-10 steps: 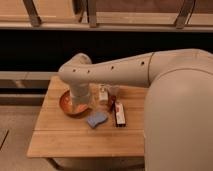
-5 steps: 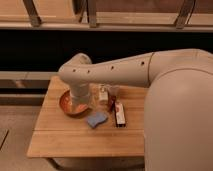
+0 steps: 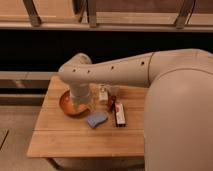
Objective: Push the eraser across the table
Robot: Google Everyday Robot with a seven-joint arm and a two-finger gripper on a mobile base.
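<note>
The gripper (image 3: 84, 106) is hanging low over the right edge of the orange bowl (image 3: 69, 102) on the table (image 3: 60, 142); whether it is standing apart or together I cannot tell, because the wrist is hiding it. The eraser (image 3: 119, 114) is lying to the right of the gripper and slightly nearer to the camera, with the blue pad (image 3: 97, 119) sitting between them. Its long axis is running, as it seems, from the front to the back of the table, so I am judging that the arm must pass the pad and meet the eraser's long side.
</note>
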